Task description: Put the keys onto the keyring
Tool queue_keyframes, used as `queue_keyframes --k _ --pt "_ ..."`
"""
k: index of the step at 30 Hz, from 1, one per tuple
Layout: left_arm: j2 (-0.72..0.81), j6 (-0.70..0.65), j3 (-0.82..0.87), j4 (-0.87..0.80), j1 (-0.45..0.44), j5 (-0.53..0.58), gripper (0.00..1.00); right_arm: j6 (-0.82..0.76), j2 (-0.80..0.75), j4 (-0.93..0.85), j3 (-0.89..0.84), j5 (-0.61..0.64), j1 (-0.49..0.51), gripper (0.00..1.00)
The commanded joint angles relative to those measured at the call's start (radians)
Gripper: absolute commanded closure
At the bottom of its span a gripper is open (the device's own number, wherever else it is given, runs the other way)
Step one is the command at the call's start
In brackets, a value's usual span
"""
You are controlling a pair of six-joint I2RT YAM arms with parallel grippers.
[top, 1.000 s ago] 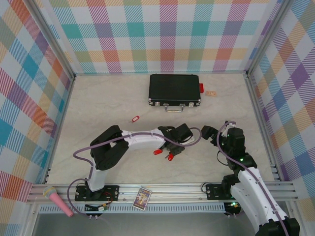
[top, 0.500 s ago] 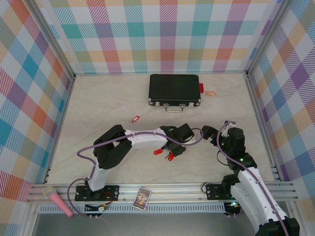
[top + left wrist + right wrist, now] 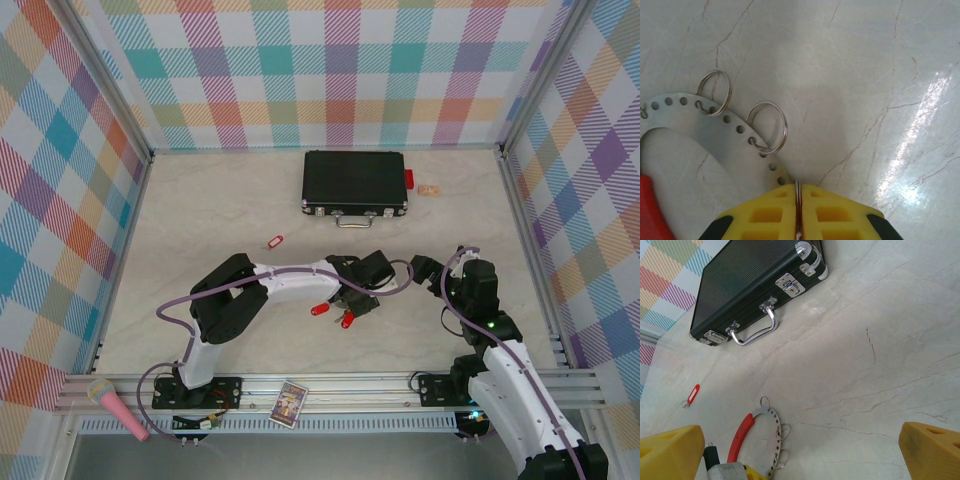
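Note:
The keyring (image 3: 715,132) is a flat silvery arc pierced with holes, carrying small split rings (image 3: 767,127) and a red sleeve (image 3: 740,437). It lies on the marble table in front of the arms. My left gripper (image 3: 798,202) is shut, its yellow fingers (image 3: 765,215) pinching a thin metal edge where the arc ends. From above, that gripper (image 3: 355,305) sits mid-table with two red pieces (image 3: 320,309) beside it. One key (image 3: 274,241) with a red tag lies apart to the far left, also in the right wrist view (image 3: 691,394). My right gripper (image 3: 800,450) stands open and holds nothing.
A black case (image 3: 355,183) with a metal handle (image 3: 756,330) lies at the back, a red block (image 3: 408,179) and a small tan object (image 3: 430,189) beside it. Checked walls close in three sides. A pink microphone (image 3: 118,408) and a card (image 3: 290,402) rest on the front rail.
The left gripper has closed its fingers onto the metal edge of the keyring and moved down slightly. The right arm has stayed still.

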State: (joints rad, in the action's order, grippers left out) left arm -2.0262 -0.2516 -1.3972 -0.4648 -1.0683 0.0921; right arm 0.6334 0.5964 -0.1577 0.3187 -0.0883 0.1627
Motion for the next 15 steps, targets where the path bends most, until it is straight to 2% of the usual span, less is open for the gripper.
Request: queue_keyframes --k 1,7,9,15 --pt "0.009 -0.001 -0.019 -0.010 0.014 0.008 0.93 0.008 -0.010 0.028 -0.013 -0.014 -0.005 0.01" --pt "-0.009 -0.001 -0.031 -0.035 0.016 -0.023 0.93 0.009 -0.010 0.031 -0.013 -0.014 -0.003 0.01" --pt "-0.012 0.000 -0.034 -0.041 0.016 -0.033 1.00 0.009 -0.010 0.031 -0.015 -0.014 -0.005 0.01" --pt "0.031 0.025 -0.019 -0.020 0.016 -0.032 1.00 0.007 -0.014 0.038 -0.017 -0.020 -0.003 0.01"
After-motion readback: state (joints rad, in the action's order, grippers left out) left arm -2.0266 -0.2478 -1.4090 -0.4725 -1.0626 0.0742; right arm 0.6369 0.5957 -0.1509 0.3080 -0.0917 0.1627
